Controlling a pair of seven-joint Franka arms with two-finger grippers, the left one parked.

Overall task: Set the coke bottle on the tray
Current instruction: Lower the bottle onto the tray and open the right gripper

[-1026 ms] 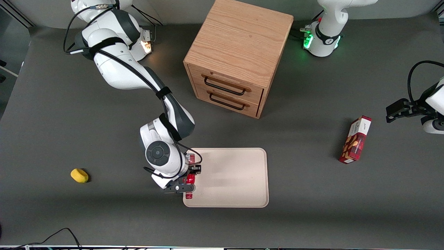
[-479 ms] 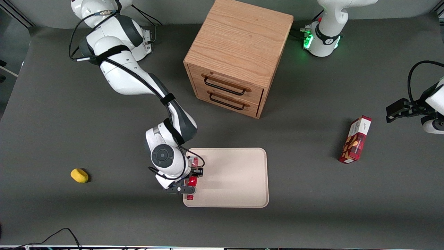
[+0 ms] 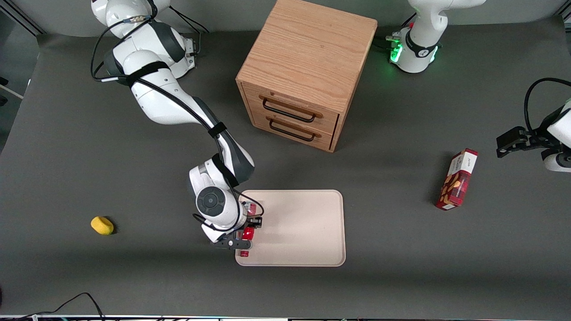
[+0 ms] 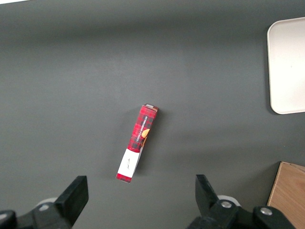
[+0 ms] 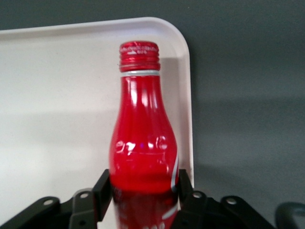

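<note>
- gripper [image 3: 244,233] of the right arm sits over the tray's end nearest the working arm, its two fingers [image 5: 106,188] pressed against the sides of the coke bottle [image 5: 143,143], clamping it around the lower body.
- coke bottle is a slim red one with a ribbed red cap, a white ring under the cap, and part of a white script logo across the belly; the letters cannot be made out in full.
- in the front view the bottle [image 3: 245,243] lies lengthwise over the tray [image 3: 303,227], cap pointing toward the front camera, close to the tray's rounded corner; whether it touches the tray floor cannot be told.
- tray is pale beige with a low rim, lying nearer the front camera than the wooden drawer cabinet [image 3: 308,71], in front of its two black-handled drawers.
- red tartan snack box [image 3: 457,179] lies toward the parked arm's end of the table; the writing on its white end is too small to read.
- small yellow object [image 3: 102,225] rests on the dark grey table [image 3: 401,267] toward the working arm's end.
</note>
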